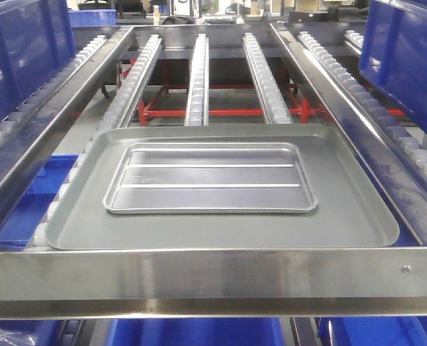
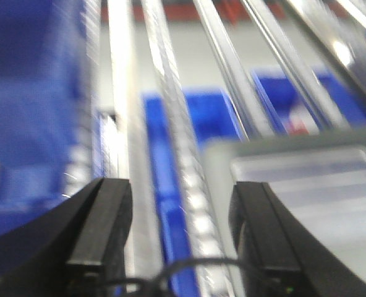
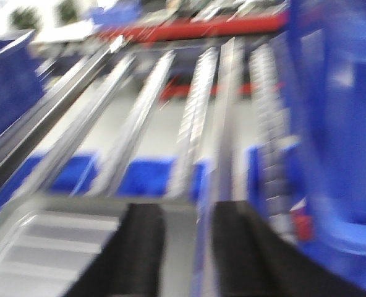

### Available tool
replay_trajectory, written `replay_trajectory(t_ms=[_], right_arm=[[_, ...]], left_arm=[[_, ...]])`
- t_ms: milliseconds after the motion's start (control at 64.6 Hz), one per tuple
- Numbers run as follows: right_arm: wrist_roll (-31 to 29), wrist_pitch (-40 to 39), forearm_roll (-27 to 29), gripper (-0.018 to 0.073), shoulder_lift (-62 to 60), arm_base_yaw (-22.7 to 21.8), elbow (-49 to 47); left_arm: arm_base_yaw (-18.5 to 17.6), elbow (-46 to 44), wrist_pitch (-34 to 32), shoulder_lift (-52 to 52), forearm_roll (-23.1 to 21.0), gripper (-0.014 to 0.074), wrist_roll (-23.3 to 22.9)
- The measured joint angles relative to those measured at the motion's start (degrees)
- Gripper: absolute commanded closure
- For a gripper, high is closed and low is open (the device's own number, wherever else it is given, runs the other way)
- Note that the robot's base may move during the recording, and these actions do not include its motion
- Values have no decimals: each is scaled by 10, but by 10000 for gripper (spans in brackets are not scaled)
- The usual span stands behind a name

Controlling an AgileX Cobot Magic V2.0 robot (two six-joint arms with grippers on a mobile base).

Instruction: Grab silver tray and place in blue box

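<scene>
The silver tray (image 1: pixel 210 178) lies flat inside a larger dull grey tray (image 1: pixel 358 209) on the roller rack. It is shiny, with two raised lines along its floor. Neither gripper shows in the front view. Both wrist views are blurred. My left gripper (image 2: pixel 180 189) is open and empty above the rack's left rollers, with the silver tray (image 2: pixel 319 185) to its right. My right gripper (image 3: pixel 188 210) is open and empty over the grey tray's right edge, and the silver tray (image 3: pixel 53 247) lies to its lower left. Deep blue crates stand at the left (image 1: pixel 19 50) and right (image 1: pixel 408 50); I cannot tell which is the blue box.
A steel crossbar (image 1: pixel 213 277) runs along the rack's near edge. Roller rails (image 1: pixel 197 79) lead away behind the trays, over a red frame (image 1: pixel 221 112). More blue bins (image 1: pixel 199 333) sit under the rack. A steel guide rail (image 1: pixel 343 94) borders the lane on the right.
</scene>
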Motion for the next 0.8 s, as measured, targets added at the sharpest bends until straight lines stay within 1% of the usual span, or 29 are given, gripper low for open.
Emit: replay_trajectory(t_ms=[77, 155, 279, 341, 402, 480, 542, 588, 650, 712, 805], right_arm=[[0, 18, 0, 75, 59, 41, -34], [0, 38, 0, 75, 121, 73, -68], [0, 63, 1, 75, 218, 96, -110], [0, 79, 1, 75, 262, 98, -132], [0, 109, 1, 75, 299, 98, -159], [1, 180, 1, 75, 358, 98, -213], [1, 225, 1, 75, 403, 98, -258], [1, 248, 1, 75, 434, 98, -281], [1, 268, 1, 76, 472, 98, -313], [1, 286, 1, 81, 508, 98, -345], [1, 305, 1, 81, 558, 98, -383]], left_arm=[[-44, -32, 10, 58, 0, 227, 0], [-89, -72, 22, 117, -1, 218, 0], [-147, -128, 22, 205, -2, 218, 0], [-165, -148, 14, 244, -7, 218, 0], [-169, -166, 18, 278, -22, 218, 0], [-170, -202, 64, 334, -34, 218, -3], [-170, -239, 105, 376, -27, 218, -26], [-170, -259, 124, 406, -15, 218, -48], [-170, -293, 150, 444, 25, 218, -95], [-170, -323, 181, 482, 66, 218, -152], [-170, -360, 213, 531, 110, 218, -211]])
